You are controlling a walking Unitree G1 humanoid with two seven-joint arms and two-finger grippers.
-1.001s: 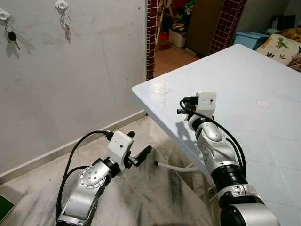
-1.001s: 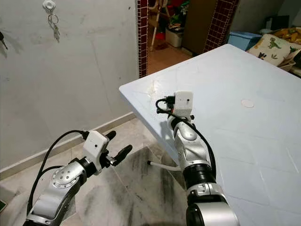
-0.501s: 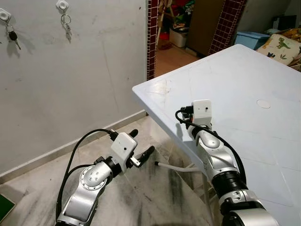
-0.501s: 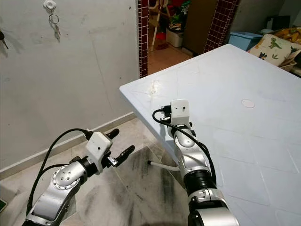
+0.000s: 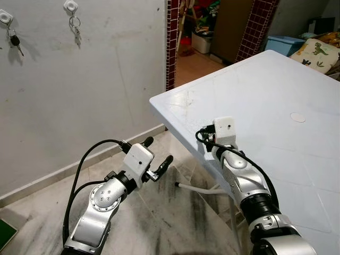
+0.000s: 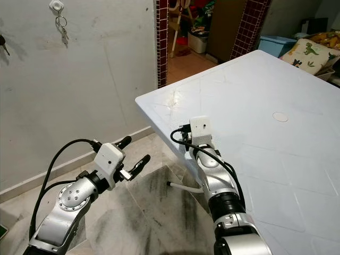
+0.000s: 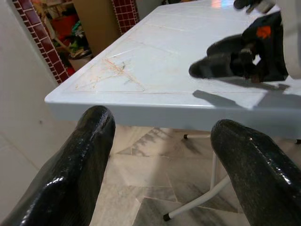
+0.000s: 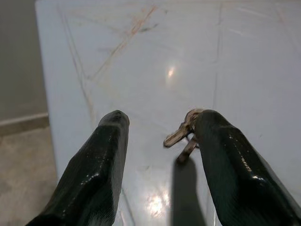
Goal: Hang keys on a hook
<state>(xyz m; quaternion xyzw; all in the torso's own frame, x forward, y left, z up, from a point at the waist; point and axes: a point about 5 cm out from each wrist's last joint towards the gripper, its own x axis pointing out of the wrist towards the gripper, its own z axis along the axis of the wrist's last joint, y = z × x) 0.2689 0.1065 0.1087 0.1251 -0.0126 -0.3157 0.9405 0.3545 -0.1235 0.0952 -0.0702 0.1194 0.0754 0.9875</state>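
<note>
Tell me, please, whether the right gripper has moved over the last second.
Yes. The right gripper has drawn back toward the robot and sunk lower over the white table, judged against its corner.

No text, label, brand, number or sign can be read in any of the views: the grey wall (image 5: 106, 79), the white table (image 5: 276, 101) and the white camera housings on the two wrists carry no legible lettering. On the far side of the table from the wall, a cushion (image 5: 317, 53) bears green dinosaur figures, which are pictures and not writing. A small orange mark shows on the black gripper body above the table edge in the left wrist view, too blurred to read
</note>
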